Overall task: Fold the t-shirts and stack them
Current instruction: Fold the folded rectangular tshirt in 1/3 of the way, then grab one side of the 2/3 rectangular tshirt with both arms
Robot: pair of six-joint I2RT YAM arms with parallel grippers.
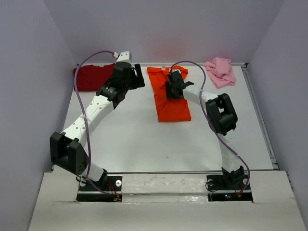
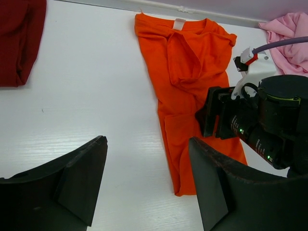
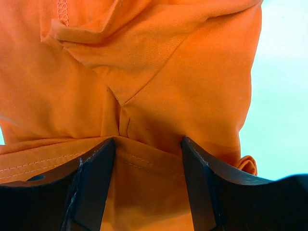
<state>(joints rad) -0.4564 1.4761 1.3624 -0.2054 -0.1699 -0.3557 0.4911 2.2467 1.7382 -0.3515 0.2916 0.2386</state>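
Note:
The bright orange t-shirt [image 1: 172, 101] lies at the back centre, folded into a long strip with its collar at the far end. My right gripper [image 1: 174, 84] is low over its upper half, open, and a fold of the orange cloth [image 3: 144, 96] sits between its fingers [image 3: 96, 178]. My left gripper [image 1: 139, 77] is open and empty above bare table just left of the orange shirt [image 2: 192, 82]. The dark red t-shirt [image 1: 91, 77] lies folded at the back left. The pale pink t-shirt [image 1: 220, 71] is crumpled at the back right.
The white table [image 1: 134, 139] is walled by grey panels at the back and sides. The right arm's wrist [image 2: 260, 125] shows in the left wrist view over the orange shirt's right side. The red shirt [image 2: 19, 38] and pink shirt [image 2: 291, 38] show at that view's edges.

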